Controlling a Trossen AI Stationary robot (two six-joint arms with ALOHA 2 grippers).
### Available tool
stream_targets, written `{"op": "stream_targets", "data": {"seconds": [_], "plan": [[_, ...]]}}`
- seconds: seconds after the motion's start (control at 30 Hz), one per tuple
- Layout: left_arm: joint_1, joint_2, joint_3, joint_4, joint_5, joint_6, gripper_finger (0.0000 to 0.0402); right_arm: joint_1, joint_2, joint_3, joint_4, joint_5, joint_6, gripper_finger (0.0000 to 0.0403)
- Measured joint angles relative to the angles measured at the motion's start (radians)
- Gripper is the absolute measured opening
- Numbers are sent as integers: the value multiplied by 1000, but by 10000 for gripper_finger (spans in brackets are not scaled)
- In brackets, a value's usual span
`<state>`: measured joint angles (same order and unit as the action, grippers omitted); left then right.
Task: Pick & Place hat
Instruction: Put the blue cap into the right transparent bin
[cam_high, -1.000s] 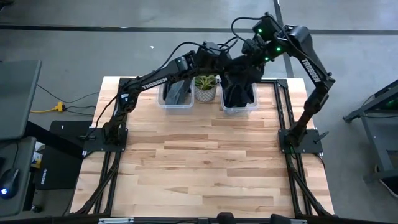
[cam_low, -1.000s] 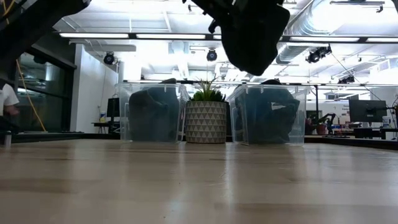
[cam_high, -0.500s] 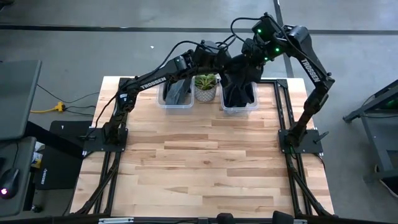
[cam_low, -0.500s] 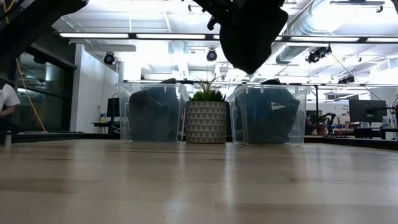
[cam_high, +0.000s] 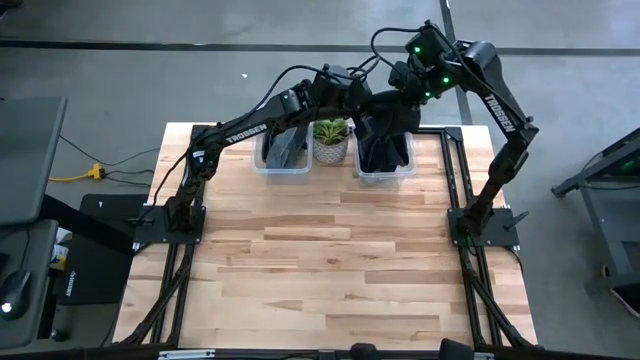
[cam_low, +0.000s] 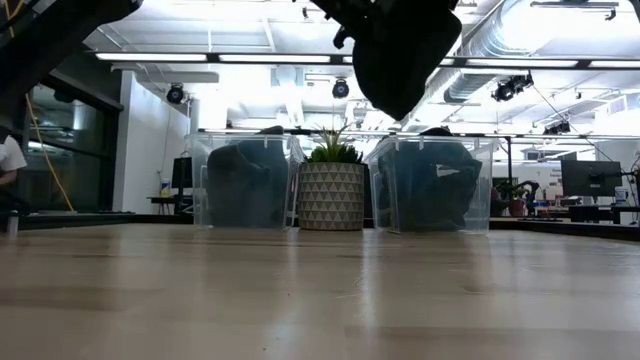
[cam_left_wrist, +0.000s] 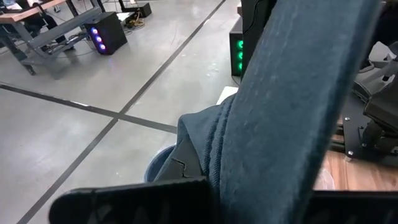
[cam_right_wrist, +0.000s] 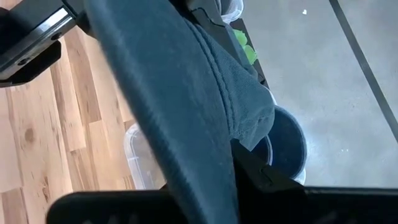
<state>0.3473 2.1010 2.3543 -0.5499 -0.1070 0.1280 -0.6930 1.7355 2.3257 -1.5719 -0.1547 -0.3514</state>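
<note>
A dark blue hat (cam_high: 385, 118) hangs in the air above the right clear bin (cam_low: 435, 185), high at the table's far side. In the low view the hat (cam_low: 400, 55) hangs well above the bins. My left gripper (cam_high: 357, 100) reaches it from the left and my right gripper (cam_high: 405, 95) from the right; both are shut on it. In each wrist view the hat's cloth (cam_left_wrist: 292, 106) (cam_right_wrist: 180, 106) fills the middle of the picture. Both bins hold more dark cloth. My left gripper (cam_left_wrist: 261, 199) has the hat's cloth (cam_left_wrist: 249, 180) pinched between its two fingers; a stitched edge runs beside the hold. The hat is lifted clear of the bin and hangs. My right gripper (cam_right_wrist: 205, 199) has the hat's cloth (cam_right_wrist: 199, 174) between its two fingers, coming from the hat's other side. The hat's stitched seams (cam_right_wrist: 230, 93) run past the fingers, and the cloth is clear of the bin.
A left clear bin (cam_low: 245, 180) with dark cloth and a potted plant (cam_low: 332, 185) in a patterned pot stand beside the right bin along the far edge. The wooden tabletop (cam_high: 330, 260) lies bare in front of them.
The hanging hat has stayed at about the same height, and its lower edge stands about as high above the right bin as a second ago. Both arms have stayed close together over the bin.
</note>
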Motion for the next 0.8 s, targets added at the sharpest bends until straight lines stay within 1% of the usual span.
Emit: {"op": "stream_targets", "data": {"seconds": [0.1,0.2,0.3,0.4,0.5,0.57,0.63,0.7,0.8], "plan": [[0,0,0,-1,2,0,1,0,0,0,0,3,9,13],[1,0,0,-1,44,47,13,0,0,0,-3,3,11,13],[2,0,2,-2,66,104,47,0,-1,0,-4,5,12,13],[2,0,2,-17,97,109,97,0,-1,-1,-3,28,13,13],[0,-19,3,-88,98,116,146,1,-1,-2,-1,39,19,13],[6,-43,4,-125,98,136,171,0,-1,-2,4,42,27,13],[7,-62,8,-152,95,138,188,-2,-4,-2,3,72,48,13],[16,-83,5,-201,84,146,197,-3,-6,-2,1,97,55,13],[21,-118,5,-274,45,166,199,-15,-6,-2,2,89,59,13]]}}
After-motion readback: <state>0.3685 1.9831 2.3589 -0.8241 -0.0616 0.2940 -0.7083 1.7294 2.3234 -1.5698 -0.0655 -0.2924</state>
